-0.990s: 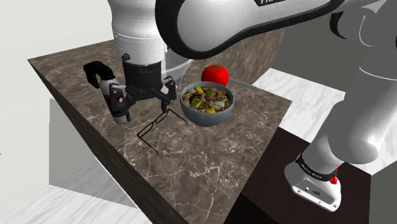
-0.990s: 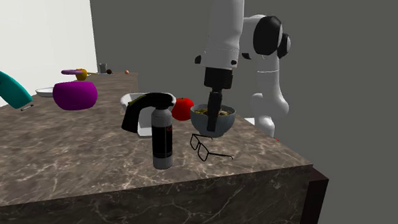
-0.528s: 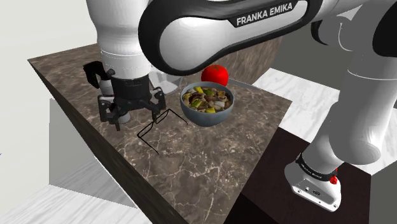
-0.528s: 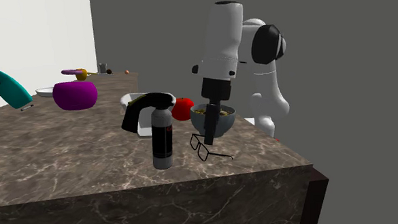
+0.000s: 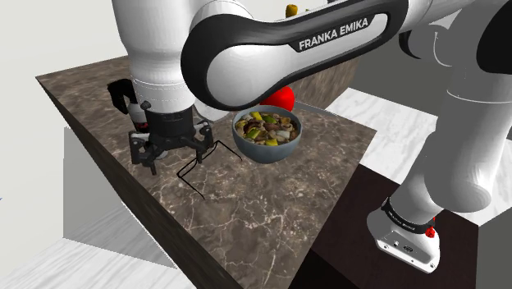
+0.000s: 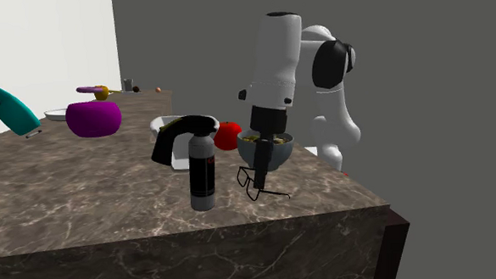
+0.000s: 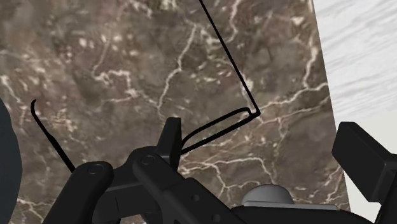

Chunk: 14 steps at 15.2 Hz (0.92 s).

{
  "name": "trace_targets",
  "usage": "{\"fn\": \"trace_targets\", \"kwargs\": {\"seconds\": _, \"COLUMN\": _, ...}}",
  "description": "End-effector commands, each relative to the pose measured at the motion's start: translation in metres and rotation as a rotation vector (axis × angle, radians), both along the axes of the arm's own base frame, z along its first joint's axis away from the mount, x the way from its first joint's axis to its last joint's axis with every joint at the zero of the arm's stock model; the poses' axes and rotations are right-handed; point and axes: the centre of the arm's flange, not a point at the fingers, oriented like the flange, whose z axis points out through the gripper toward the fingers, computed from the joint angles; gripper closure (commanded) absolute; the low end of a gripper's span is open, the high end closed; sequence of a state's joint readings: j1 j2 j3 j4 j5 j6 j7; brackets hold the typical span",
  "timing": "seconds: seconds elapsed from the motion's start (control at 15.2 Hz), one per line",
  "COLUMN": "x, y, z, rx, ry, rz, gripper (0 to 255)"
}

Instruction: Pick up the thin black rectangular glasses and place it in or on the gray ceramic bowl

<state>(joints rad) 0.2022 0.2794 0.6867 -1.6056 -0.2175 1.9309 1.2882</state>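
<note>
The thin black wire glasses (image 5: 189, 167) lie on the dark marble counter (image 5: 271, 205), to the shoulder view's left of the grey bowl (image 5: 267, 146), which is filled with mixed food. My black gripper (image 5: 177, 161) hangs low right over the glasses, open. In the wrist view one lens rim of the glasses (image 7: 216, 126) lies between the spread fingers (image 7: 365, 155), close to the other finger, with nothing clasped. The second exterior view has the gripper (image 6: 258, 181) just above the glasses (image 6: 255, 189), in front of the bowl (image 6: 268, 150).
A black-headed spray bottle (image 6: 201, 163) stands close beside the gripper. A red apple (image 6: 229, 135) and a white dish (image 6: 164, 124) sit behind the bowl. Farther off lie a purple object (image 6: 93, 118) and a teal bottle (image 6: 15, 110). The counter edge (image 7: 324, 76) runs near the glasses.
The gripper has sunk closer to the glasses and shifted slightly toward the shoulder view's left. It stays open; the glasses and bowl have not moved.
</note>
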Motion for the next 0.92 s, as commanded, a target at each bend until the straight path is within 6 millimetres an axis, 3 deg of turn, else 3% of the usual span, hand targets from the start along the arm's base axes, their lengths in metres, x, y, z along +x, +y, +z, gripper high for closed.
{"fn": "trace_targets", "kwargs": {"seconds": 0.0, "x": 0.0, "y": 0.0, "z": 0.0, "rx": 0.0, "ry": 0.0, "rz": 0.0, "gripper": 0}}
{"fn": "trace_targets", "kwargs": {"seconds": 0.07, "x": 0.0, "y": 0.0, "z": 0.0, "rx": 0.0, "ry": 0.0, "rz": 0.0, "gripper": 0}}
{"fn": "trace_targets", "kwargs": {"seconds": 0.13, "x": 0.0, "y": 0.0, "z": 0.0, "rx": 0.0, "ry": 0.0, "rz": 0.0, "gripper": 255}}
{"fn": "trace_targets", "kwargs": {"seconds": 0.73, "x": 0.0, "y": 0.0, "z": 0.0, "rx": 0.0, "ry": 0.0, "rz": 0.0, "gripper": 255}}
{"fn": "trace_targets", "kwargs": {"seconds": 0.79, "x": 0.0, "y": 0.0, "z": 0.0, "rx": 0.0, "ry": 0.0, "rz": 0.0, "gripper": 0}}
{"fn": "trace_targets", "kwargs": {"seconds": 0.86, "x": -0.022, "y": 0.009, "z": 0.008, "rx": -0.041, "ry": -0.088, "rz": -0.004, "gripper": 0}}
